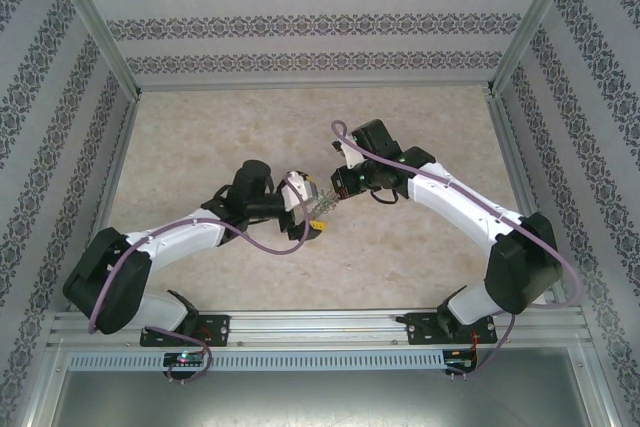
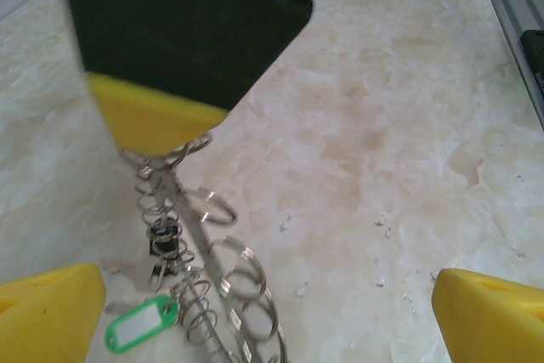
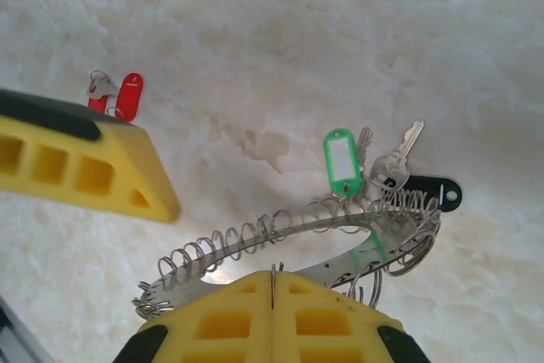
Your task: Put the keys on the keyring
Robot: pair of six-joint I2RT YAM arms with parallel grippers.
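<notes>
STEP likely keyring handover to left gripper, threading begun | right gripper clamped on keyring | left gripper spread wide, empty, near ring | red-headed key flat on tabletop, 10 o'clock from ring | NEXT left pinch on keyring | bare room toward 12 o'clock; green tag crowding 1 o'clock

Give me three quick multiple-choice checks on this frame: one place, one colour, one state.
1. The red key lies: A on the ring; B on the table, apart from the ring; C under the green tag.
2. The tag beside the black tag is: A blue; B green; C white.
3. The right gripper is: A shut on the ring; B open; C shut on the red key.
Answers: B, it lies alone on bare table; B, green tag hangs next to black; A, its fingers pinch the ring's band.
</notes>
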